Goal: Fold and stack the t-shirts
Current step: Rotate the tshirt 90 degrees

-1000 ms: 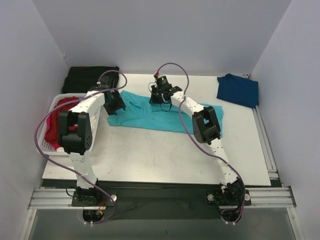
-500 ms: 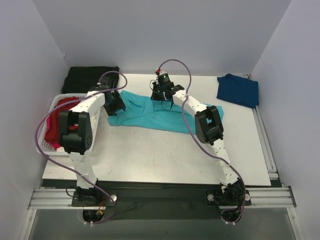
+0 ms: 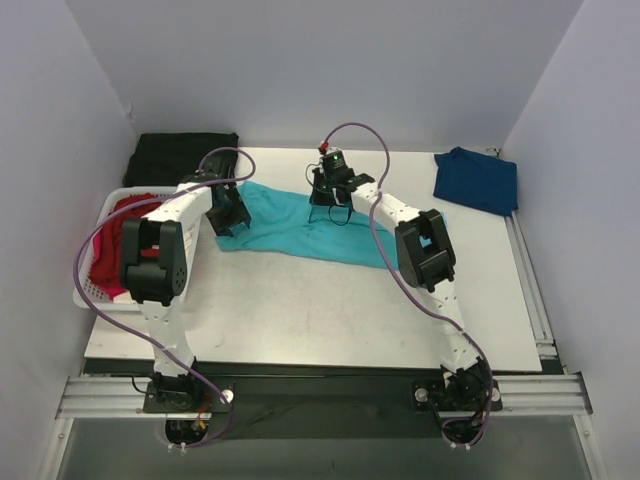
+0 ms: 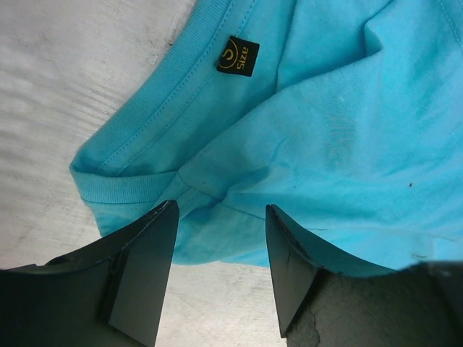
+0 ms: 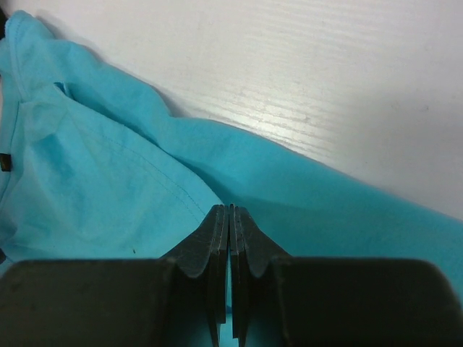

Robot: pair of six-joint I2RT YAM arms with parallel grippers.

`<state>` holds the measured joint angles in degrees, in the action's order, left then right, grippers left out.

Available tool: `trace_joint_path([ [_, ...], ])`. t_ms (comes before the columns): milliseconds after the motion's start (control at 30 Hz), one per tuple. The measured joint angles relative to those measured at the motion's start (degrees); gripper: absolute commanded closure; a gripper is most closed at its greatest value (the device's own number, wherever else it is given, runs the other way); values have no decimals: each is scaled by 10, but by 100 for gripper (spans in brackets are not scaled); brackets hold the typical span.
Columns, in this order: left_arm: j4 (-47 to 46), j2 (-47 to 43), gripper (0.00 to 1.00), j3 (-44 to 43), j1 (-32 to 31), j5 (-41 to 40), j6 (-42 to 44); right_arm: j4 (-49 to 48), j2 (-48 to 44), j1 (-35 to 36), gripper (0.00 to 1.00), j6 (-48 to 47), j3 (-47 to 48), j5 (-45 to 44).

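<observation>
Straddling teal t-shirt [image 4: 325, 130] | left end effector [image 4: 221, 217] spread | right end effector [image 5: 230, 214] clamped, maybe gripping

white basket [image 3: 108, 205]: left edge of table [image 3: 300, 320] | black cloth [image 3: 185, 152]: behind it, possibly folded

Soft, cool light falls evenly from overhead in the top view, leaving only faint shadows under my arms on the white table [image 3: 320, 310]. My left wrist view is sharp on the turquoise t-shirt [image 4: 325, 130], its size label crisp, while my left gripper [image 4: 221, 210] sits dark at the bottom edge. In my right wrist view the tabletop glares pale, a shadow hugs the cloth's edge, and my right gripper [image 5: 230, 210] blurs near the lens
</observation>
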<state>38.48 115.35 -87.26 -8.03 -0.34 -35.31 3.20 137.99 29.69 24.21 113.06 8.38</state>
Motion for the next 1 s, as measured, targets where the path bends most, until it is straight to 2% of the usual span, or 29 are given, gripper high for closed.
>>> trace_joint_path([
  [100, 2, 0, 38, -1, 0, -8, 0, 9, 0, 0, 100, 5, -2, -7],
  [167, 3, 0, 38, -2, 0, -12, 0, 11, 0, 0, 83, 11, -2, -12],
  [200, 4, 0, 38, -2, 0, -14, 0, 14, 0, 0, 79, 13, -2, -16],
  [233, 4, 0, 38, -2, 0, -17, 0, 19, 0, 0, 70, 13, -2, -21],
  [333, 5, 0, 38, -3, 0, -28, 0, 34, 0, -1, 56, 14, -2, -41],
  [500, 8, 0, 38, -3, -1, -45, -1, 61, -9, -6, 56, 14, -3, -74],
  [733, 9, 0, 38, -4, -17, -57, 2, 135, -78, -43, 56, 20, -12, -113],
  [1000, 11, 0, 38, -4, -60, -73, -1, 221, -181, -130, 58, 30, -116, -127],
])
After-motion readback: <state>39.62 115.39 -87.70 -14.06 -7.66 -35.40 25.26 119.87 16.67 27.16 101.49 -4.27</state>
